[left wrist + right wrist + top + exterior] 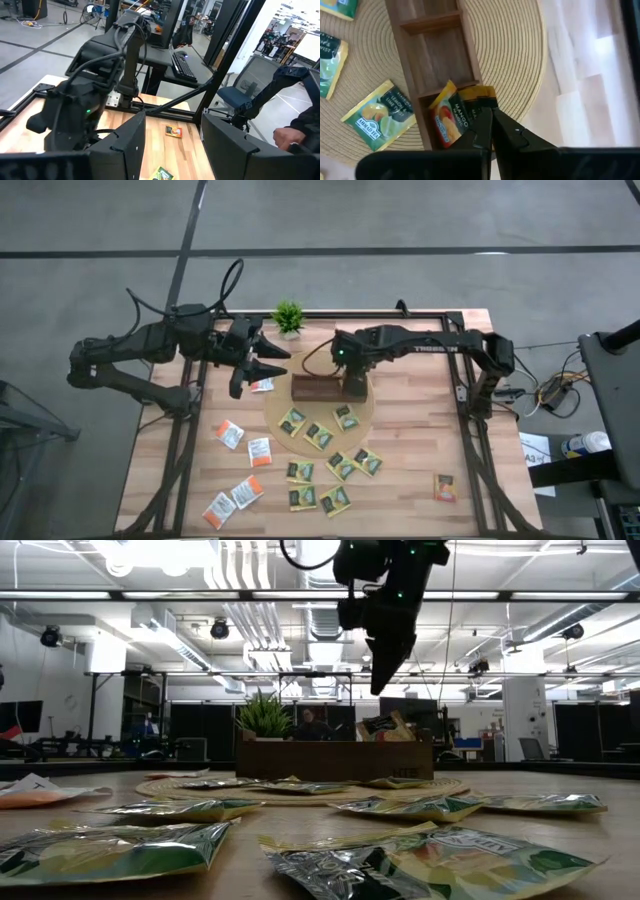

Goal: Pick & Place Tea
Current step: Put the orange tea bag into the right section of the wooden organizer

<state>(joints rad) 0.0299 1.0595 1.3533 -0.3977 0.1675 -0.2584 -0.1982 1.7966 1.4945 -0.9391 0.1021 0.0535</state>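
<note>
The right gripper [487,131] hangs over one end of the brown tray [432,60], its jaws closed together and holding nothing, it seems. An orange tea sachet [447,117] leans inside that end compartment. The left gripper [262,360] waits open near the plant [288,317].

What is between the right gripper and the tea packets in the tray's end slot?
Nothing visible. The right gripper, shut, hangs right above the end slot of the tray, where two orange packets sit tilted. The other slots look bare.
</note>
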